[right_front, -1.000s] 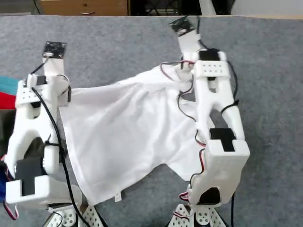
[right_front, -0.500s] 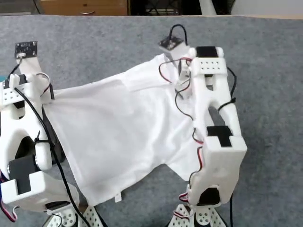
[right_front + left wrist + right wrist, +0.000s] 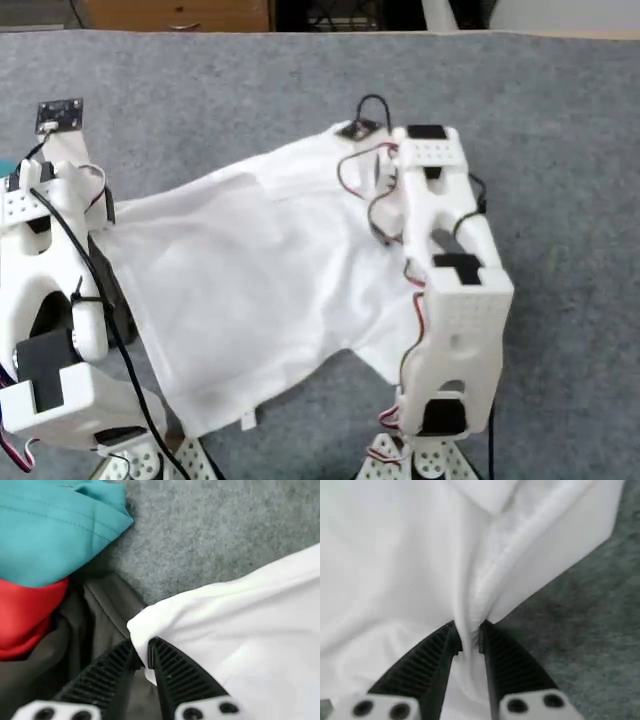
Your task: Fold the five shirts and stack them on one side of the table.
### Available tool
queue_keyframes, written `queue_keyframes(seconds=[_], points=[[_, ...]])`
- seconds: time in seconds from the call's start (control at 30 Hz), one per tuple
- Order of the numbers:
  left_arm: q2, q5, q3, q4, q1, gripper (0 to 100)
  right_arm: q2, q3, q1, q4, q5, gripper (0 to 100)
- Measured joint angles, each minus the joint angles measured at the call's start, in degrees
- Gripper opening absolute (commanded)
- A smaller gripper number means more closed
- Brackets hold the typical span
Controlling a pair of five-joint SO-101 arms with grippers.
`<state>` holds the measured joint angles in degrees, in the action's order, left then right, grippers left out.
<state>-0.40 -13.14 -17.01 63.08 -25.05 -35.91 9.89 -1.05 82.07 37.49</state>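
A white shirt (image 3: pixel 250 290) lies spread over the grey table (image 3: pixel 560 150) between the two arms. My left gripper (image 3: pixel 142 652) is shut on the white shirt's (image 3: pixel 240 630) corner at the shirt's left edge. Beside that corner lie a teal shirt (image 3: pixel 55 525), a red shirt (image 3: pixel 25 615) and a dark olive shirt (image 3: pixel 85 625) in a pile. My right gripper (image 3: pixel 469 635) is shut on a ribbed fold of the white shirt (image 3: pixel 395 555) near its far right edge. In the high view the right arm (image 3: pixel 440 270) covers the shirt's right side.
A wooden cabinet (image 3: pixel 180 15) stands beyond the table's far edge. The grey table surface lies bare to the right of the right arm and along the far side. The left arm (image 3: pixel 50 300) hides most of the shirt pile in the high view.
The left gripper has drawn the white shirt's corner leftward. The left arm shifted left; the right gripper lowered toward the shirt's far right edge.
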Motion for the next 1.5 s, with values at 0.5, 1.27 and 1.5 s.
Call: queue_keyframes(seconds=[0.5,1.27,1.5], points=[[0.0,-18.5,0.0,8.5,-2.3,3,19.7,-27.4,18.2,4.6,18.7,1.5],[0.0,-22.7,-2.2,7.0,-2.4,3,36.6,-19.3,5.6,7.5,-6.1,3.4],[0.0,-22.7,-2.2,7.0,-2.4,3,31.2,-19.3,-4.4,6.1,-18.9,14.2]])
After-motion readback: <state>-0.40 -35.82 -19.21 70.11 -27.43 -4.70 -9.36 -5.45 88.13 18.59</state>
